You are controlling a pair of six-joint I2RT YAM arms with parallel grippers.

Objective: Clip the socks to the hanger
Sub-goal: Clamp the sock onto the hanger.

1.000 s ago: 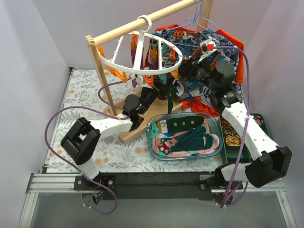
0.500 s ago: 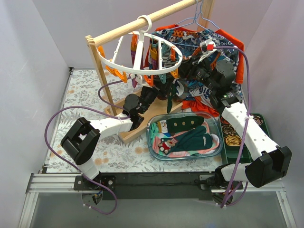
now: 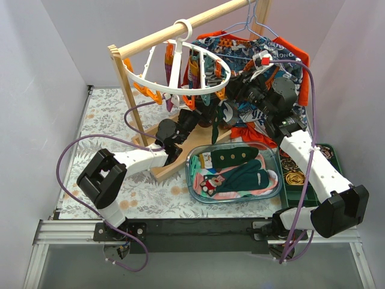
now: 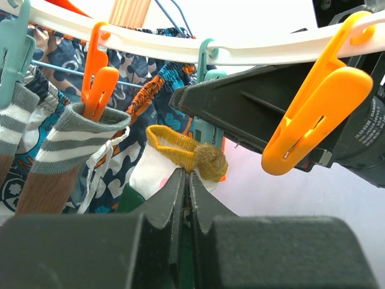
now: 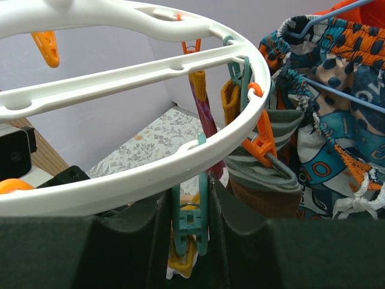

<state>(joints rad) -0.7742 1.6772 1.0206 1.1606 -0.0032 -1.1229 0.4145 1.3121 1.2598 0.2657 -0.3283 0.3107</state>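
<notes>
Left gripper [image 4: 183, 177]: your arm reaches up under the hanger [image 4: 150, 42], jaws pinched nearly closed on a sock [image 4: 191, 153], its yellow cuff just below a teal peg [image 4: 207, 72]. Right gripper [image 5: 189, 208]: raised at the rim, fingers clamped either side of that peg.

On floral-print counter [image 3: 99, 117]: wooden rack base [image 3: 163, 173], clear plastic tub [image 3: 236, 198] beside it, green tray [image 3: 330, 150] at right.
</notes>
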